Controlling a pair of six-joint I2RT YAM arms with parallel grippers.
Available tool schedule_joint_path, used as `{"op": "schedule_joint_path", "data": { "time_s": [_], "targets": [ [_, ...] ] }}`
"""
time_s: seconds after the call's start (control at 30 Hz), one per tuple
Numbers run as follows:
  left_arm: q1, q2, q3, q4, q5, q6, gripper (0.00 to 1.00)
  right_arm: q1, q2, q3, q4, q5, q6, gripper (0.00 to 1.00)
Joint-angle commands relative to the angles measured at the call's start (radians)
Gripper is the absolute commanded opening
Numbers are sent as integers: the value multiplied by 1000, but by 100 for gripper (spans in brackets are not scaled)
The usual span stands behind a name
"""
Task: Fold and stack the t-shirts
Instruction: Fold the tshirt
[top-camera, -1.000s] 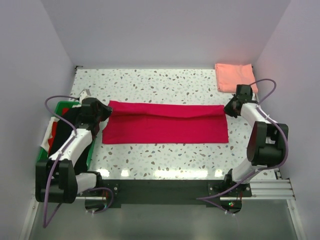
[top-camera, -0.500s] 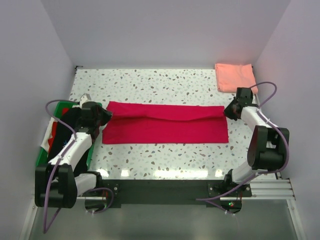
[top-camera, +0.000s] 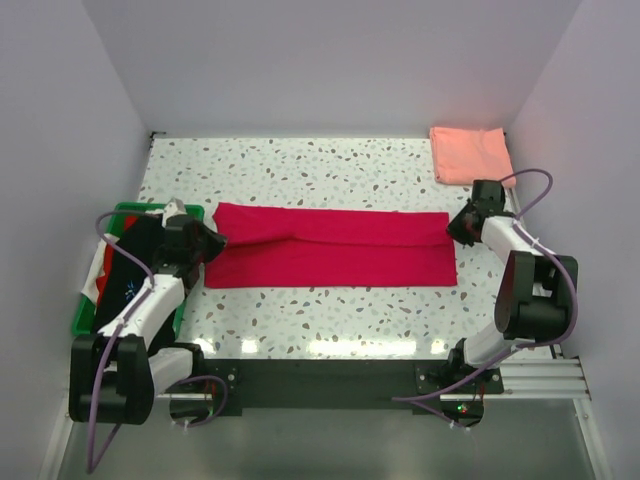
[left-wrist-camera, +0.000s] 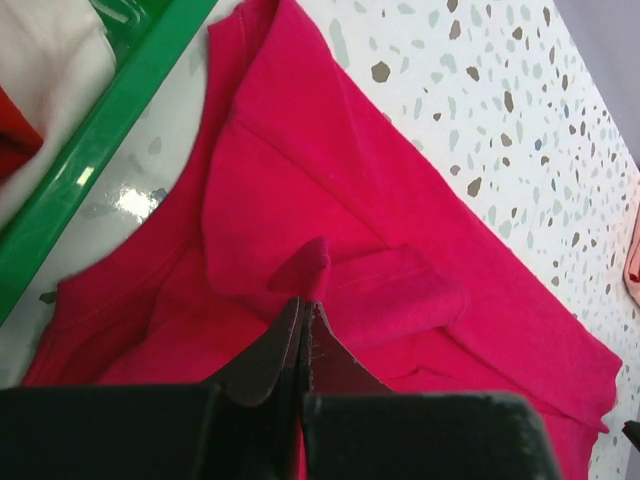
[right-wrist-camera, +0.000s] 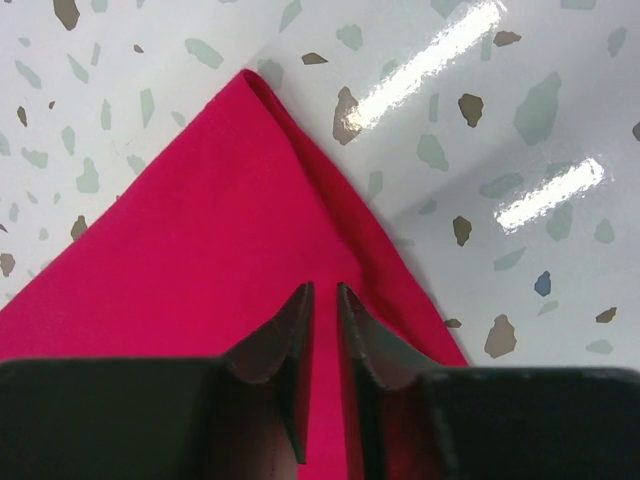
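The soft crimson-red cloth t-shirt (top-camera: 330, 248) lies as a long flat strip across the middle of the speckled white terrazzo worktop (top-camera: 330, 170), running 9 to 3 o'clock. The folded pale salmon-pink cloth t-shirt (top-camera: 470, 153) sits well apart in the 1 o'clock corner. The green plastic crate (top-camera: 82, 312) is at 8 o'clock, just beside the strip's left end. The left pincer (left-wrist-camera: 303, 305) is clenched on a small raised peak of crimson cloth at the 9 o'clock end. The right pincer (right-wrist-camera: 320, 292) is released, jaws narrowly apart over the 3 o'clock corner, with the cloth flat beneath and nothing pinched. The step in hand looks like the lengthwise fold: the far long edge carried over toward the near one, with stacking on the salmon shirt to come after. To do it well, the left grip probably needs more than that peak. It seems to catch only a top layer near the sleeve, so a lift may peel the strip open. Better to bite all layers at the edge, lift low and travel straight toward 6 o'clock so the edges stay lined up. The right pincer should either re-clamp its corner or pin it, or the strip may slide. The rumpled folds near 9 o'clock will likely need smoothing.
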Motion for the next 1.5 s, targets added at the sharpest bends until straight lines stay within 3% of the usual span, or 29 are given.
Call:
{"op": "schedule_joint_path", "data": {
  "time_s": [0.0, 0.17, 0.4, 0.67, 0.9, 1.2, 1.47],
  "targets": [
    [5, -28, -34, 64, 46, -11, 0, -8, -37, 1, 24, -12, 10, 21],
    [7, -36, -42, 46, 43, -7, 0, -8, -99, 4, 13, -33, 4, 40],
    [5, -47, -68, 55, 45, -14, 0, 27, -110, 11, 27, -85, 4, 41],
    [4, -48, -118, 80, 69, -10, 0, 179, -57, 32, 48, -59, 27, 40],
    [2, -51, -175, 112, 81, -17, 16, 357, 18, 98, 92, -76, 29, 40],
    [-4, -68, -180, 124, 97, -22, 36, 578, 210, 317, 171, -240, -86, 41],
    [-4, -102, -92, 31, 66, -2, 38, 731, 449, 644, 109, -283, -169, 42]
  ]
}}
